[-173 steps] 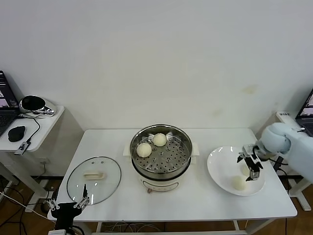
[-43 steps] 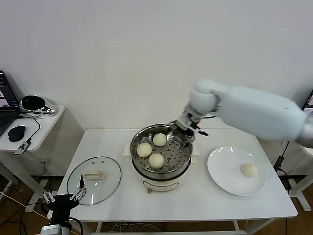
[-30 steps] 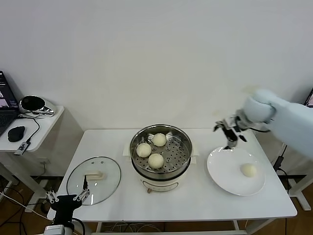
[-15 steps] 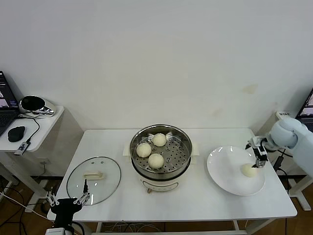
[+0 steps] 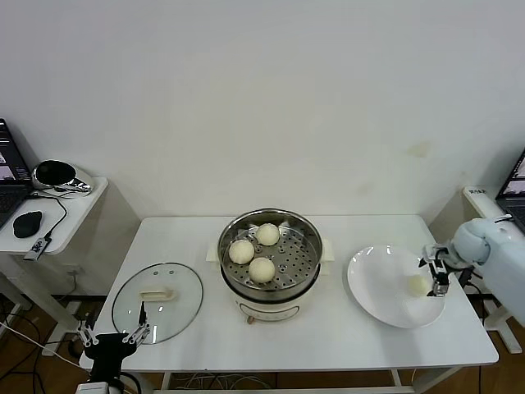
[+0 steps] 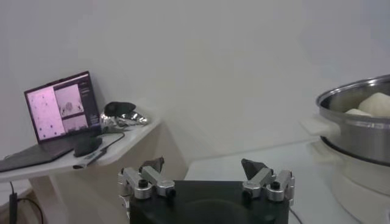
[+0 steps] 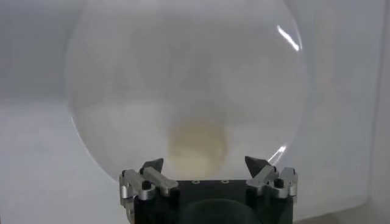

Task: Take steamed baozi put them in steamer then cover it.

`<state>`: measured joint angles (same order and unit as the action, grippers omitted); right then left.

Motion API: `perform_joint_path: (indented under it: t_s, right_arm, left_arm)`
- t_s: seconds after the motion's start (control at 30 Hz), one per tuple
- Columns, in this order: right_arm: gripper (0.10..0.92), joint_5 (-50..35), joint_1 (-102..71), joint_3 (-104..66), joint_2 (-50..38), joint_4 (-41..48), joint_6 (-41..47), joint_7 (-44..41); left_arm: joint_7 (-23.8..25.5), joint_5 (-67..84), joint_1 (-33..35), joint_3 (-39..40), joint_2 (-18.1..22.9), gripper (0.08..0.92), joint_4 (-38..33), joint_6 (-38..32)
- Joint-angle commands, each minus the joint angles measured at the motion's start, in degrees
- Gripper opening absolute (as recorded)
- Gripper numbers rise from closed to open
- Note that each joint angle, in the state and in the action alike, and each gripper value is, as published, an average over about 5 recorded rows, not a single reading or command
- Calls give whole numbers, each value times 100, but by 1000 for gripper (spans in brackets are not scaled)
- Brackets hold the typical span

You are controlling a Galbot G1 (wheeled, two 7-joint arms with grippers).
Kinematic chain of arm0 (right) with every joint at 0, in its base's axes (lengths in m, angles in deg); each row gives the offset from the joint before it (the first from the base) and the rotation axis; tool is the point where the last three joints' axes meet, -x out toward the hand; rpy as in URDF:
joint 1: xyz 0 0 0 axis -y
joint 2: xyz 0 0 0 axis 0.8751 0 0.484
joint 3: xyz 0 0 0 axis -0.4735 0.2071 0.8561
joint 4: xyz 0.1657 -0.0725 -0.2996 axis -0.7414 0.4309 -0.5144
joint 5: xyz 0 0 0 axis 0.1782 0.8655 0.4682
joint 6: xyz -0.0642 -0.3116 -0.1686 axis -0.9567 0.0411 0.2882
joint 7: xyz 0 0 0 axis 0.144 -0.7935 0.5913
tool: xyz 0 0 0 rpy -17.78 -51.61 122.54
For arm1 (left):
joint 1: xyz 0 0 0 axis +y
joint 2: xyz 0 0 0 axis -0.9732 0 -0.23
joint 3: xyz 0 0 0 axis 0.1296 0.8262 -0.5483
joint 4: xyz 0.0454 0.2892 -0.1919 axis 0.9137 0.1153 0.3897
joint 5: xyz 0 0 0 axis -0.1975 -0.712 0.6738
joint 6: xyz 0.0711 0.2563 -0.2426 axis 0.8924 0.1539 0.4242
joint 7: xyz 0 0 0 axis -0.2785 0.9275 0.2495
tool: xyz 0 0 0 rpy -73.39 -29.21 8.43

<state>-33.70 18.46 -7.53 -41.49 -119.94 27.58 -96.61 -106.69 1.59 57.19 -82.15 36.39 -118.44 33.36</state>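
Straddling the last baozi (image 5: 417, 285) (on plate (image 5: 373, 283)), right hand (image 5: 437, 274) spread wide

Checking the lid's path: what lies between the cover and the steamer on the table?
Only bare white table between the cover and the steamer, seen in the head view.

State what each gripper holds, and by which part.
Nothing held. The right gripper stands open around the last baozi on the plate; the left gripper waits open near the cover.
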Motion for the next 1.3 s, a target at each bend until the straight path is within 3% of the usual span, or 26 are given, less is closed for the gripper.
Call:
perform_joint_path:
  t_s: [0.03, 0.43, 0.83, 1.03, 1.3]
  right_arm:
    - [810, 178, -185, -222, 363, 558, -60, 72]
    - [731, 222, -99, -212, 449, 644, -15, 113]
    - [587, 133, 27, -112, 323, 426, 50, 9]
    - [536, -572, 679, 515, -178, -452, 404, -93]
    - [543, -2078, 2837, 2247, -783, -2125, 1252, -89]
  left_arm:
    - [0, -1, -31, 16, 1, 823, 35, -1]
    - [0, -13, -52, 40, 15, 823, 56, -11]
    - [-2, -46, -18, 46, 49, 823, -9, -15]
    - [-2, -53, -12, 47, 31, 823, -39, -11]
    - [0, -53, -67, 110, 2, 823, -43, 1]
